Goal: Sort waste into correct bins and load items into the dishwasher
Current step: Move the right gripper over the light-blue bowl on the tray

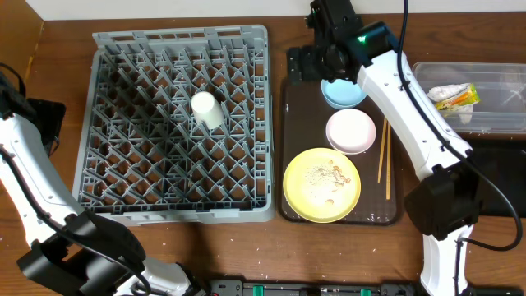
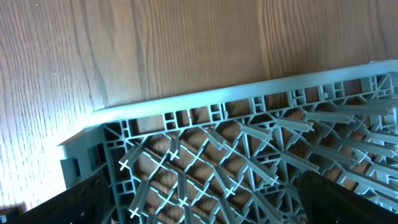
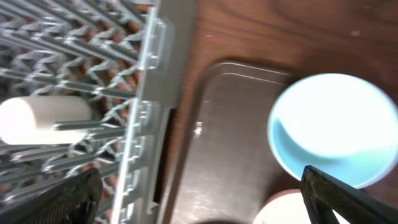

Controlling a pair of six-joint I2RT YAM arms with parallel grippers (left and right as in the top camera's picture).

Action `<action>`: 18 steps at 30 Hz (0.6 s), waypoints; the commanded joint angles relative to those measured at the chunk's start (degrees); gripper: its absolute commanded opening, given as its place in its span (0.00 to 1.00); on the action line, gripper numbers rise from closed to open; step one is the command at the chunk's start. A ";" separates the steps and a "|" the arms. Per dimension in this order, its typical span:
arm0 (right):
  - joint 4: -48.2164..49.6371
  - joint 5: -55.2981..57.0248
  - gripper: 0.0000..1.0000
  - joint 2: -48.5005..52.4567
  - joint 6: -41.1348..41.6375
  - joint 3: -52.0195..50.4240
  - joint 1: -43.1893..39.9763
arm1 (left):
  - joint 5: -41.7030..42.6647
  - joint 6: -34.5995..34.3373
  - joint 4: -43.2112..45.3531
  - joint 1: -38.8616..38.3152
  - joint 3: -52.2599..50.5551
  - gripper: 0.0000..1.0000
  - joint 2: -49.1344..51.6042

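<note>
The grey dish rack (image 1: 181,177) holds the cream cup (image 1: 205,109), lying on its side. The brown serving tray (image 1: 293,123) carries the light blue bowl (image 1: 345,94), the pinkish-white bowl (image 1: 352,131), the yellow plate (image 1: 322,184) with crumbs (image 1: 325,175), and the chopsticks (image 1: 383,156). My right gripper (image 1: 316,62) is open and empty over the tray's far left corner, beside the blue bowl (image 3: 336,130); the right wrist view also shows the cup (image 3: 43,121). My left gripper (image 1: 48,122) is open and empty at the rack's left edge (image 2: 249,124).
The clear tub (image 1: 493,78) at the far right holds the white paper wad (image 1: 444,93) and the yellow-green wrapper (image 1: 462,99). The black tray (image 1: 503,177) lies in front of it, partly behind my right arm. Bare wood shows around the rack.
</note>
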 commanded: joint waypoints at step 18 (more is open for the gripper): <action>17.40 15.26 0.99 0.79 1.79 -21.55 -1.75 | -1.14 -0.52 -0.22 0.20 -0.15 0.98 -1.14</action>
